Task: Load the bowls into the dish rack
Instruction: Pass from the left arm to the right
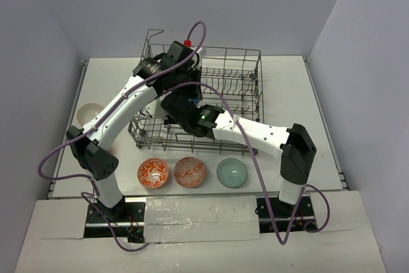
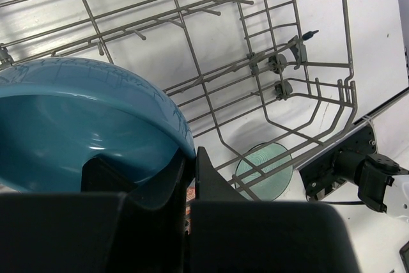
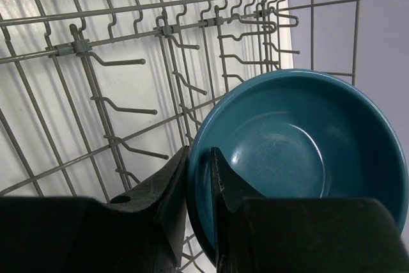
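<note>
Three bowls (image 1: 190,172) are waiting at the rack's (image 1: 243,75) six o'clock and a fourth bowl (image 1: 88,113) at nine, none visibly racked. Over the rack the left gripper (image 2: 190,158) is pinching a teal bowl (image 2: 77,119) by its rim, while the right gripper (image 3: 199,158) is straddling a teal rim, jaws narrow, seemingly gripping

The dish rack (image 1: 258,81) is grey. The swirl bowl (image 1: 153,172) is orange-white; the textured bowl (image 2: 57,126) and the smooth bowl (image 3: 300,151) are teal-blue.
</note>
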### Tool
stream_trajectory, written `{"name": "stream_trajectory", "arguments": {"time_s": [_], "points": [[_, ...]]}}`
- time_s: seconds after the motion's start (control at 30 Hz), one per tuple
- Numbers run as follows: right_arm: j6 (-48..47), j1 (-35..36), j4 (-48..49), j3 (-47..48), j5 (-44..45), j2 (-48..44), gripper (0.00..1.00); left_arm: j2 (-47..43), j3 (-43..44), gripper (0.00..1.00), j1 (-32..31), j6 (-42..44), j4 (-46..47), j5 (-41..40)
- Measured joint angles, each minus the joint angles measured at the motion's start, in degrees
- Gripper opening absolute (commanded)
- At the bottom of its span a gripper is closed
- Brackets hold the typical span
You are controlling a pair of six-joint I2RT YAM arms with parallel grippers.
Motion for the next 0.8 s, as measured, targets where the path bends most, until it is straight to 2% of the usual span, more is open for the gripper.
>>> {"name": "stream_trajectory", "arguments": {"time_s": [0.17, 0.8], "points": [[0.2, 0.0, 0.0, 0.0, -0.2, 0.3, 0.00, 0.1, -0.6, 0.00, -0.1, 0.3, 0.4, 0.0], [3.4, -2.0, -3.5, 0.3, -3.0, 1.9, 0.00, 4.5, -0.6, 0.01, -0.1, 1.5, 2.3, 1.9]]}}
